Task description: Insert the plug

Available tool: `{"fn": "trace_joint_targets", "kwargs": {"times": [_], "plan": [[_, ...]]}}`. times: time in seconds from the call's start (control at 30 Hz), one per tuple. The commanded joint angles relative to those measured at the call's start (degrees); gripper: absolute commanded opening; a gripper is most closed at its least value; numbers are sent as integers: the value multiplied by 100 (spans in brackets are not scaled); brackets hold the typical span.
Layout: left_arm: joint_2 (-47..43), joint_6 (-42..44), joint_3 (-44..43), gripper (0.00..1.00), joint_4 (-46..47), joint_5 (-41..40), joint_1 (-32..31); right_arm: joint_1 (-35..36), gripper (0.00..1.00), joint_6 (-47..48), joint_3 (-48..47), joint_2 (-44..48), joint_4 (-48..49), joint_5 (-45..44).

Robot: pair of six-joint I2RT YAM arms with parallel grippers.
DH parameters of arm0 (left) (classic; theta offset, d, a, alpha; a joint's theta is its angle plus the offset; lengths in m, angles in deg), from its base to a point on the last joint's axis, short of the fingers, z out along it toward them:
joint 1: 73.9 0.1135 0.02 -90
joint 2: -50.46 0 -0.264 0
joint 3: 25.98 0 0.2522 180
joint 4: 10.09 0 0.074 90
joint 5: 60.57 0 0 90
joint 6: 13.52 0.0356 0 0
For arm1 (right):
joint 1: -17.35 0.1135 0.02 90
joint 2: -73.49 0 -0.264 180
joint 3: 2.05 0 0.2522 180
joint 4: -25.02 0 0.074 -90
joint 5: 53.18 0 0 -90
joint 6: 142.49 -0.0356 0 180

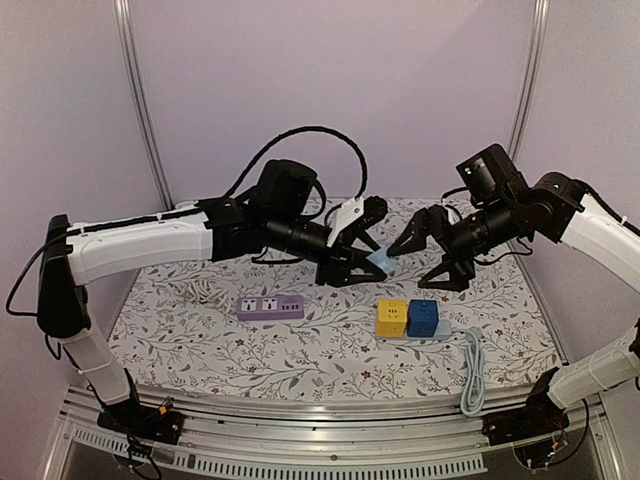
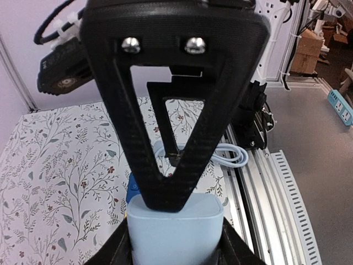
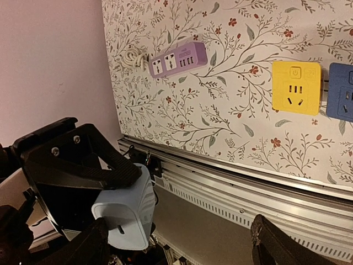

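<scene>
My left gripper (image 1: 372,260) is shut on a light blue plug cube (image 1: 381,262) and holds it in the air above the floral table. In the left wrist view the plug (image 2: 175,234) sits pinched between the black fingers (image 2: 171,187). My right gripper (image 1: 430,258) is open, just right of the plug and facing it. In the right wrist view the plug (image 3: 124,212) shows its prong face close to my right gripper's (image 3: 179,251) left finger, not clamped. A yellow socket cube (image 1: 391,318) and a blue socket cube (image 1: 423,318) sit on the table below.
A purple power strip (image 1: 270,307) lies at the left centre, with a coiled white cord (image 1: 205,290) at its left end. A white cable (image 1: 471,370) runs from the socket cubes to the table's near edge. The purple strip (image 3: 177,59) and yellow cube (image 3: 296,86) also show in the right wrist view.
</scene>
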Motion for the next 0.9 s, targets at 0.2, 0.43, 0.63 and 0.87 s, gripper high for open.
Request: {"fn": "trace_joint_targets", "kwargs": {"times": [0.2, 0.43, 0.63, 0.87], "plan": [[284, 504, -410, 0, -697, 857, 235, 1, 84, -216, -322, -286, 348, 282], [378, 490, -522, 0, -854, 650, 235, 105, 75, -213, -435, -459, 222, 181], [452, 307, -553, 0, -790, 513, 226, 270, 66, -238, -544, -636, 169, 107], [484, 177, -540, 0, -647, 409, 209, 329, 51, -209, -627, -822, 155, 150]]}}
